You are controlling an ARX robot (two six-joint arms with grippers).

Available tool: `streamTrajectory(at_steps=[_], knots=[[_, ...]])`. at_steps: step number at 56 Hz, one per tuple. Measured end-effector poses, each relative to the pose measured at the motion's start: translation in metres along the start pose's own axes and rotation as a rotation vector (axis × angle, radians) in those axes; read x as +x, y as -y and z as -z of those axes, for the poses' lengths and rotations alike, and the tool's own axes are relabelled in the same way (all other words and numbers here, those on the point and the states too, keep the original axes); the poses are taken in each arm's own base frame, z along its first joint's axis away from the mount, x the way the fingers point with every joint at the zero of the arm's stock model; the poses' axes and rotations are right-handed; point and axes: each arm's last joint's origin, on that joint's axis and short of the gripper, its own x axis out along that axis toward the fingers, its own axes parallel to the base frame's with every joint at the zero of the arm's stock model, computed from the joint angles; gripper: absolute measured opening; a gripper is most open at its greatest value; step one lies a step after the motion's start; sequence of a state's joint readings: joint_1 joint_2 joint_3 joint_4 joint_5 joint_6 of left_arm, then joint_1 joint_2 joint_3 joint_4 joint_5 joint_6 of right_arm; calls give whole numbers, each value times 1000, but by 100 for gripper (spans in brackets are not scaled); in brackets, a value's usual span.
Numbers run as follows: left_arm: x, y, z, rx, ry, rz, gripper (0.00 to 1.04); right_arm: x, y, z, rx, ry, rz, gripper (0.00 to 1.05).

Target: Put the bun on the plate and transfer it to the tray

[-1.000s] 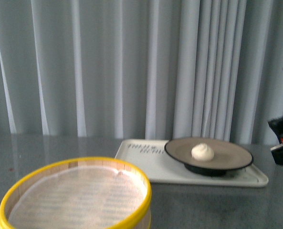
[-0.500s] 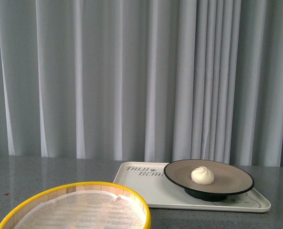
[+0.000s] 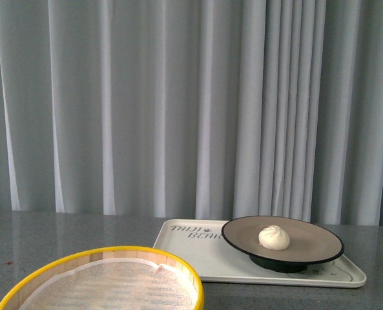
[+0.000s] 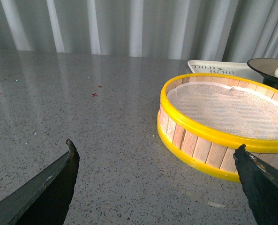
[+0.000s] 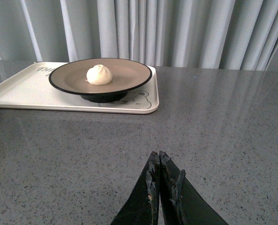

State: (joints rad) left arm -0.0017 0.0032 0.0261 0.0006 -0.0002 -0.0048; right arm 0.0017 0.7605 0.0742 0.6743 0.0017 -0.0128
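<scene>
The small cream-white pleated bun (image 5: pixel 99 74) sits on the round brown black-rimmed plate (image 5: pixel 129 75), seemingly settled on the cream rectangular tray (image 5: pixel 21 91), at eleven o'clock from the right fingers (image 5: pixel 160 161), pressed together and empty; left fingers (image 4: pixel 72 154) spread wide, empty.

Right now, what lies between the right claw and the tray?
In the right wrist view, only bare grey tabletop lies between the shut right claw and the tray.
</scene>
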Motion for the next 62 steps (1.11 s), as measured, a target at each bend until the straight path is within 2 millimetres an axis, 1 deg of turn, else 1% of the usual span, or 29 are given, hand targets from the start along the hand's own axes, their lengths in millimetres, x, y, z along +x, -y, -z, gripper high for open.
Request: streamTrajectory(at_steps=[6,11,15,37,62], knots=[[0,0,0,0,0,0,98,-6,0,2,0,2,0,2],[0,0,0,0,0,0,98,-11,0,8,1,16,1,2],[0,0,0,0,0,0,98,-15,0,13,2,-6,0,2],[0,0,0,0,0,0,98,-30,0,8,2,18,0,2],[0,0,0,0,0,0,98,-41,0,8,2,20,0,2]])
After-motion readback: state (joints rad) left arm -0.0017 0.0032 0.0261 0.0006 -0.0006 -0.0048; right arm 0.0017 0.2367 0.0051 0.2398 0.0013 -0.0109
